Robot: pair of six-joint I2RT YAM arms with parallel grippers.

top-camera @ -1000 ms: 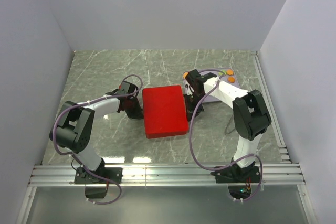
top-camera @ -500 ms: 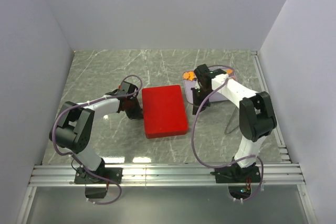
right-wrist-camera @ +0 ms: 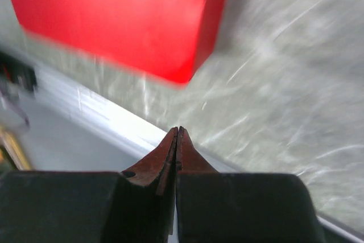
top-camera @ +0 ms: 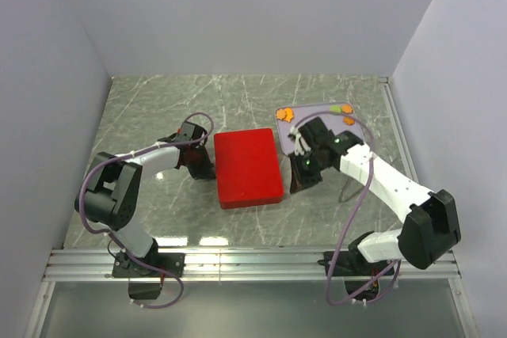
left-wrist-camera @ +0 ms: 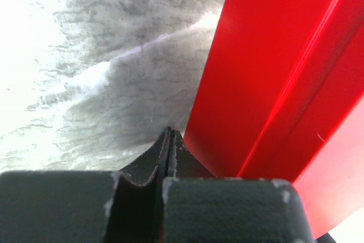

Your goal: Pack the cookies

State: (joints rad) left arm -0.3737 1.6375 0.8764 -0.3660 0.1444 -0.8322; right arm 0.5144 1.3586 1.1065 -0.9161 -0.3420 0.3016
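Red lid (top-camera: 249,168) hid whatever lay beneath. My left tool (left-wrist-camera: 170,136) and right tool (right-wrist-camera: 177,133) were closed, empty; right had swung off the cookies (top-camera: 287,115).

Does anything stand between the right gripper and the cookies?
No separate object visible. The right gripper, shut, sits beside the red lid, aimed away from the cookies on the tray; only its own wrist lies between.
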